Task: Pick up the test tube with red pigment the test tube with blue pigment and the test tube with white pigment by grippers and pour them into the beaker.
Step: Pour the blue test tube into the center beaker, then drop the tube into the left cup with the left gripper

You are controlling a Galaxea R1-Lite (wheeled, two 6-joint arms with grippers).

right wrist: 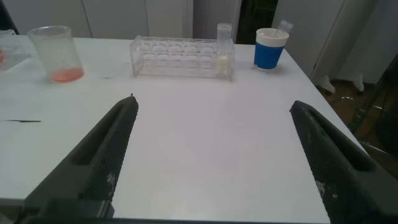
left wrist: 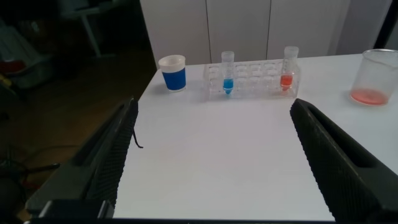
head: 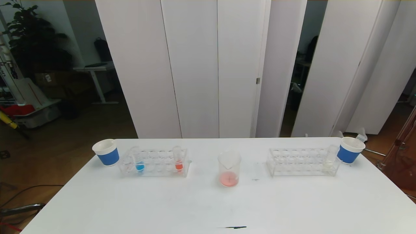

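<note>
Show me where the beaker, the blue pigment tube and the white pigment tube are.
beaker (head: 229,169): head view, on its clear wall above the reddish liquid.
test tube with blue pigment (head: 139,166): head view, on the blue liquid at its bottom.
test tube with white pigment (head: 328,164): head view, on its pale lower end.

Head: high, looking down across table (head: 208,201).
Left wrist: low, out between spread jaws toward beaker (left wrist: 373,78).
Right wrist: likewise; shares beaker (right wrist: 56,55).

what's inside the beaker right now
The beaker holds only a shallow layer of red-pink liquid at its bottom; the rest is empty. No blue or white shows in it, and no tube is inside. Nothing covers it.
</note>
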